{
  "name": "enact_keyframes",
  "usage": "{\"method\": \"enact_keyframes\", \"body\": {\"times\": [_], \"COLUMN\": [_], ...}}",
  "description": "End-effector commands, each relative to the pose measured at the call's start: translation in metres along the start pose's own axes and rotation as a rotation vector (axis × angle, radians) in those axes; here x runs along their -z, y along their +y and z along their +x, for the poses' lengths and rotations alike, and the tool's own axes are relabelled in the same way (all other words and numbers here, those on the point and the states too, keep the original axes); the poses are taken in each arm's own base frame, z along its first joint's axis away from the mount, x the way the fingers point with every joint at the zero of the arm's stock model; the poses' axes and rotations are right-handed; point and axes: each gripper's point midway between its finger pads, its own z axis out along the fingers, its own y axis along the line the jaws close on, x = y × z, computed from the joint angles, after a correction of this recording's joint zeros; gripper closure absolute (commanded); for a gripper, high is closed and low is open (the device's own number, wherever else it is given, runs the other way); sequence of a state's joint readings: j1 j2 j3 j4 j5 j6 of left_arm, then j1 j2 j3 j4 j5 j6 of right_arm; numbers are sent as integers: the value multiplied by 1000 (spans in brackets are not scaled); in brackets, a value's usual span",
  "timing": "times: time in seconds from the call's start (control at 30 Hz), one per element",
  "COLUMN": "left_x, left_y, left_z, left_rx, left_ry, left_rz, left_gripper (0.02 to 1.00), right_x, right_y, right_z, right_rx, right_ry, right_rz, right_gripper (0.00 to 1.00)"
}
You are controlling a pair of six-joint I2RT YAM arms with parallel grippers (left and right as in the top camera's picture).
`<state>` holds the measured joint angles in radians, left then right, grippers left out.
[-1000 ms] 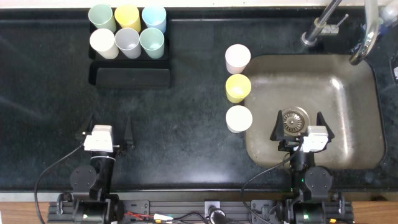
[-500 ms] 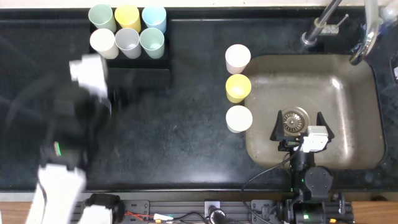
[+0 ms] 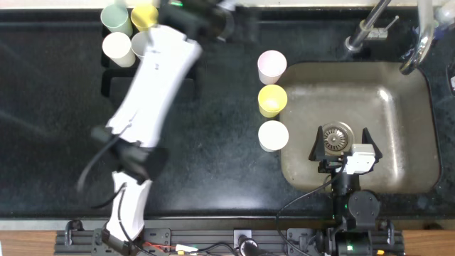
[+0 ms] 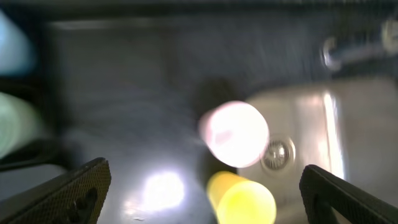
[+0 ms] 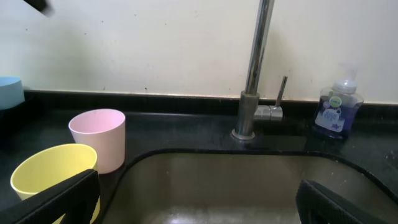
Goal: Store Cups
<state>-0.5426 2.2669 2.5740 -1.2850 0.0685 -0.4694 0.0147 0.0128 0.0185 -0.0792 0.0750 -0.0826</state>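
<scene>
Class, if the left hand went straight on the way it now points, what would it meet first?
Probably the pink cup, centred ahead of the left hand; depth is unclear.

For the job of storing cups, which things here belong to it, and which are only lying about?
Belong to the job: pink cup, yellow cup, white cup beside the sink; black cup rack.
Lying about: sink, faucet, soap bottle.

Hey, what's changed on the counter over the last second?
The left arm swung up from its rest spot and across the counter; its open left gripper now looks down toward the pink cup. Nothing was grasped. The right gripper stayed over the sink; the yellow cup and white cup haven't moved.
</scene>
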Motion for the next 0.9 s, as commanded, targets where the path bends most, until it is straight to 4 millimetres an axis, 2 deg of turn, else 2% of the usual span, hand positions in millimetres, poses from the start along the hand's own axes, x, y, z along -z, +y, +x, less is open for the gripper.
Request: {"method": "enact_keyframes", "body": {"times": [0.03, 0.2, 0.47, 0.63, 0.9], "left_x": [-14, -36, -58, -81, -99], "left_y": [-29, -26, -3, 9, 13], "left_z": [13, 25, 29, 39, 45], "left_rx": [-30, -7, 48, 103, 153], "left_ry": [0, 44, 77, 120, 136], "left_rz": [-15, -43, -118, -153, -170], "left_gripper": [18, 18, 18, 18, 18], "right_x": [0, 0, 0, 0, 0], "right_y": [0, 0, 0, 0, 0], "right_z": [4, 4, 4, 4, 4], "right_rx": [-1, -1, -1, -1, -1], "right_ry": [0, 0, 0, 0, 0], "right_rz": [-3, -3, -3, -3, -3], "right_gripper": [3, 3, 3, 3, 3]}}
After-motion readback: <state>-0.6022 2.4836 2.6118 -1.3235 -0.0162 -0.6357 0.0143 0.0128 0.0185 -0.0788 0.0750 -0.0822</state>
